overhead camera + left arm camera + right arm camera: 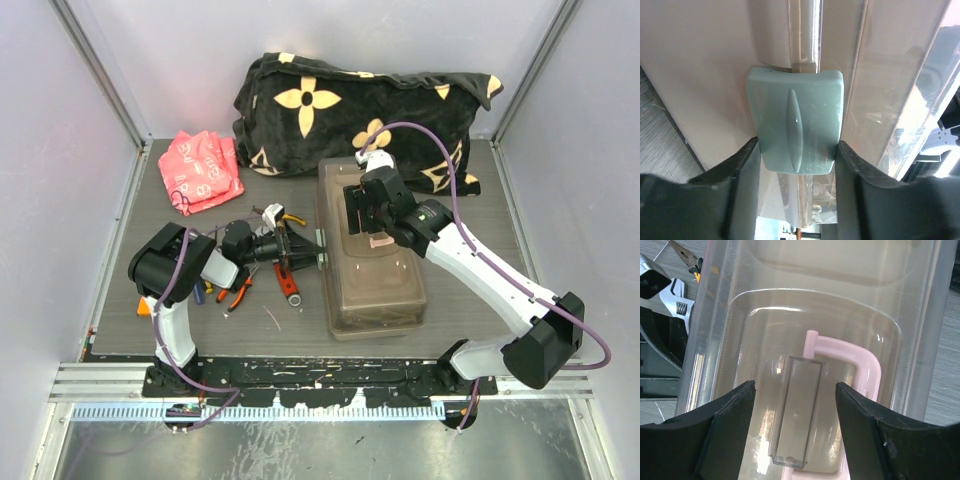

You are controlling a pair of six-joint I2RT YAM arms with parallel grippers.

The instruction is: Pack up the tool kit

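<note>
The translucent grey-brown toolbox (375, 265) lies closed in the middle of the table. My left gripper (314, 250) is at its left side. In the left wrist view it (798, 145) is shut on the grey-green latch (795, 120), one finger against each side. My right gripper (362, 220) hovers over the lid. In the right wrist view it (795, 385) is open and empty above the pale handle (865, 365), which lies flat in the lid recess. Red-handled pliers (240, 292), a red-handled tool (287, 280) and a wrench (272, 215) lie on the table left of the box.
A black flower-patterned blanket (360, 105) lies behind the toolbox. A pink packet (202, 170) sits at the back left. Enclosure walls stand on both sides. The wrench (677, 292) and a pliers tip (687, 257) show beside the box in the right wrist view.
</note>
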